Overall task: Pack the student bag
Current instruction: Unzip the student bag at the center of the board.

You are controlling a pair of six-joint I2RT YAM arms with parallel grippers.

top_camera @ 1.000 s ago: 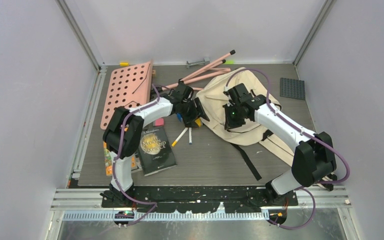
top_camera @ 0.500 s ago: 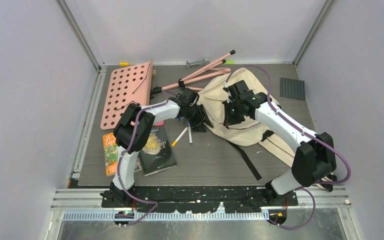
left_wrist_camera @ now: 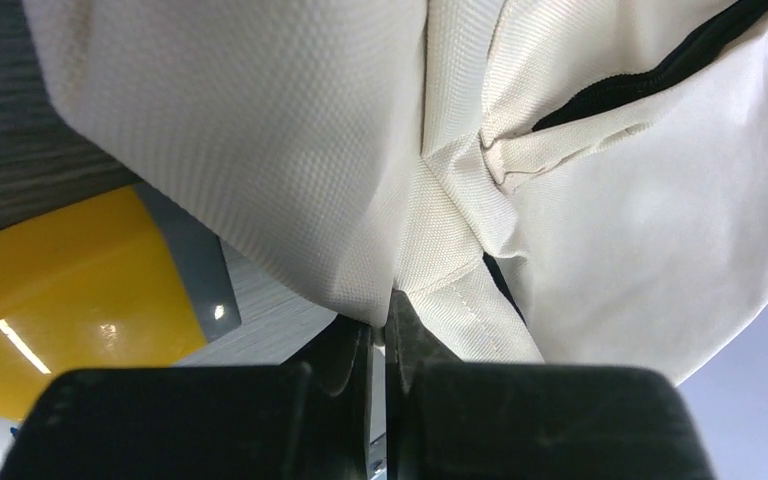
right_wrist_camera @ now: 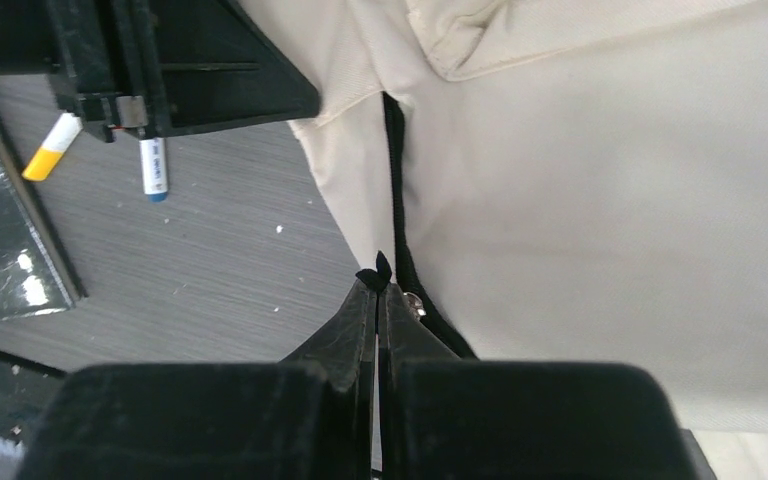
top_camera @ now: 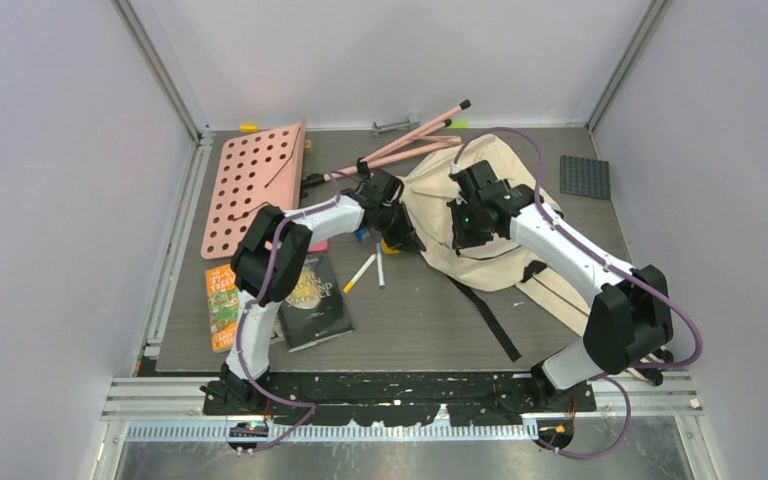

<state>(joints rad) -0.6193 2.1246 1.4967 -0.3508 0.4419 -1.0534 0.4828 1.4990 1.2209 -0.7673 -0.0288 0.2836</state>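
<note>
**Both pincers clamped on the student bag, mid-table**

Near edge: the two arm bases sat side by side. Just beyond the left base an orange-green book (top_camera: pixel 223 305) lay flat, with a dark book (top_camera: pixel 312 300) on its right. Whether their edges touched or overlapped could not be told. A black webbing strap (top_camera: pixel 490 318) trailed over the table from the bag toward the near edge, between the arms.

Mid-table: a yellow-capped marker (top_camera: pixel 360 272) and a blue-tipped marker (top_camera: pixel 379 270) lay close together just past the dark book.

The student bag (top_camera: pixel 430 190) lay slumped right of centre, and both arms reached onto it. The left gripper (left_wrist_camera: pixel 380 315) was at the bag's left edge. Its jaws were pressed together on a cream seam fold, with cloth bunched and lifted above the fingertips. A glossy yellow item (left_wrist_camera: pixel 70 290) sat on the table partly under that raised edge; what it was could not be made out.

The right gripper (right_wrist_camera: pixel 378 295) was on the bag's middle. Its jaws met on a small black tab (right_wrist_camera: pixel 380 266) at the black zipper line (right_wrist_camera: pixel 392 180).

Far side: a pink pegboard (top_camera: pixel 250 185) lay at far left. Pink rods (top_camera: pixel 410 135) fanned out beyond the bag, a bolt (top_camera: pixel 395 126) lay near the back wall, and a dark grey plate (top_camera: pixel 584 178) lay at far right, apart from the bag.
</note>
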